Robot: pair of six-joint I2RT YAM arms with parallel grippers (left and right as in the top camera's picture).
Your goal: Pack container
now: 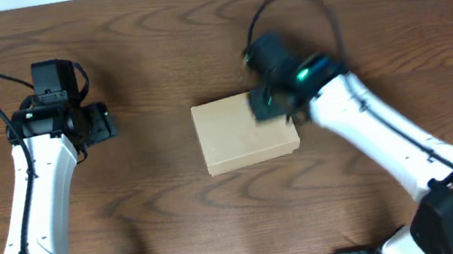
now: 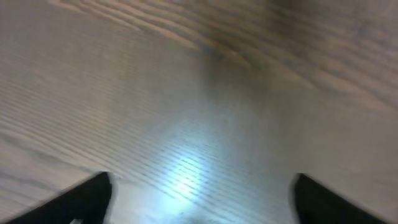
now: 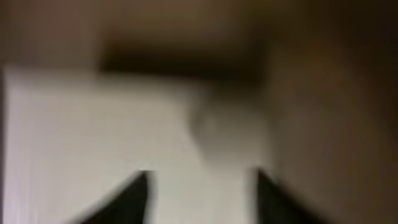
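**ITEM: container** point(image 1: 244, 131)
- Loc: approx. mid-tabletop point(image 1: 131, 42), about even btwn left and right edges, long side running left-right.
- Cond: tan cardboard, top face flat and plain in overhead view. Lid appears down. No contents visible, nothing loose lying beside it.
- Right wrist view: pale blurred surface fills lower left of the frame, prob. the container point(image 3: 74, 137) top; too soft to confirm.

**TASK STATUS (judgement)**
- Done: box looks closed, so packing seems at or near its end.
- Left: poss. tucking or pressing side tabs. Can't tell from these views whether tabs are seated. Contents unverifiable w/ lid down.

**ITEM: right gripper** point(image 1: 261, 105)
- Loc: over far-right corner of container, overlapping its edge in overhead view; arm motion-blurred.
- State: in wrist view the right gripper point(image 3: 202, 193) fingers stand apart, roughly part-open, w/ pale surface showing through the gap. Nothing seen pinched. Whether a fingertip touches the lid: can't tell, too blurred.

**ITEM: left gripper** point(image 1: 101, 124)
- Loc: well apart from container, toward left edge of tabletop, over bare wood.
- State: in wrist view the left gripper point(image 2: 202, 183) is spread wide, fingers at opposite lower corners of the frame, only wood grain btwn them. Holds nothing, touches nothing visible.

**RISK NOTE (judgement)**
- Lid may spring up if tabs aren't home.
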